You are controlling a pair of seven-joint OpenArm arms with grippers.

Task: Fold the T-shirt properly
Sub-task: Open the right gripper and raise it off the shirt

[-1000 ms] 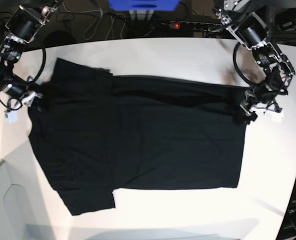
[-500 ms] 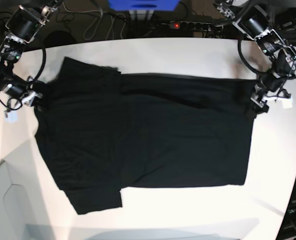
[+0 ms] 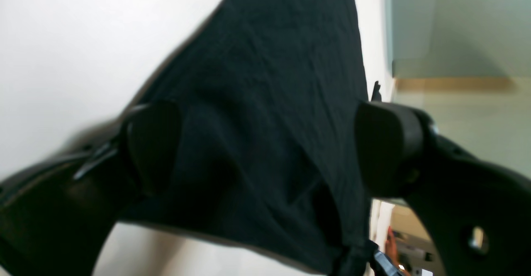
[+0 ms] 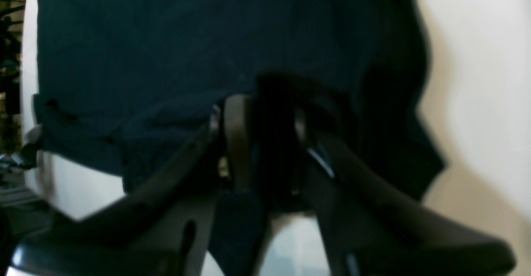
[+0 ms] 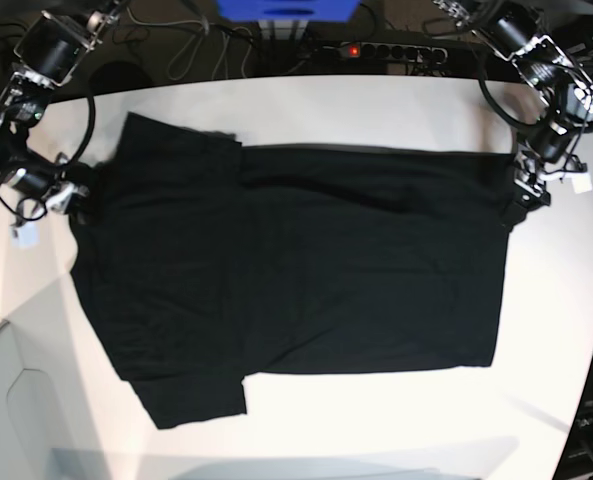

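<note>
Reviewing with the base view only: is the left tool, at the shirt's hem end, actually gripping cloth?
Observer: No. The left wrist view shows the left tool wide open, with the edge of the T-shirt lying loose between its fingers.
Operator: And the right tool, at the sleeve end?
Observer: The right wrist view shows the right tool nearly closed, with the black cloth lying loose under its fingers.
</note>
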